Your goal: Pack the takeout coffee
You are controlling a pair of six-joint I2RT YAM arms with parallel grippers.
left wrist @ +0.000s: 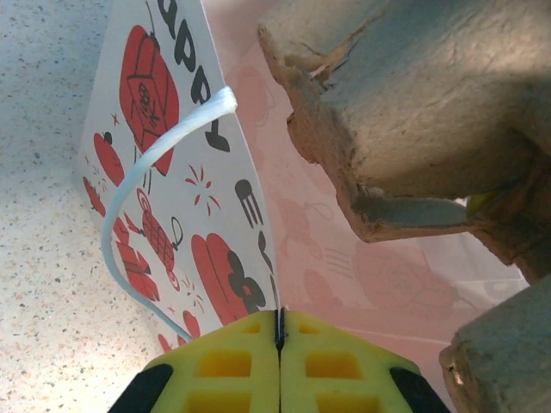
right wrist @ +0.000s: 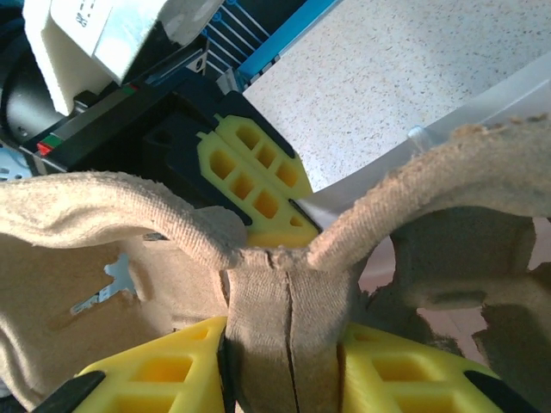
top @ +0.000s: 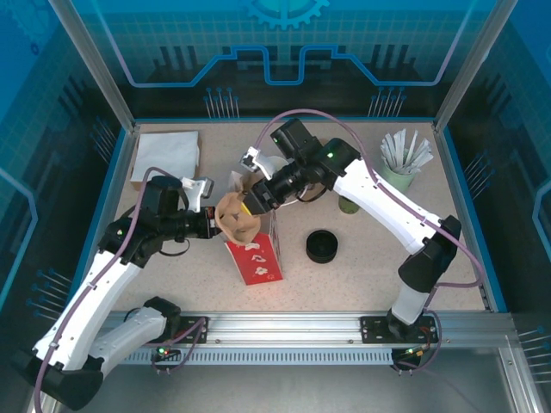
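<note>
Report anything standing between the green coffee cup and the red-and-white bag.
The brown pulp carrier, clamped in the right gripper, sits at the mouth of the bag and blocks the way in. The right arm also partly covers the green cup in the top view. The left gripper pinches the bag's edge.

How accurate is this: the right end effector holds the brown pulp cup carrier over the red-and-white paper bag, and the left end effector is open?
The left end effector is shut, pinching the red-and-white paper bag at its edge, per the left wrist view. The right end effector does hold the brown pulp cup carrier over the bag.
</note>
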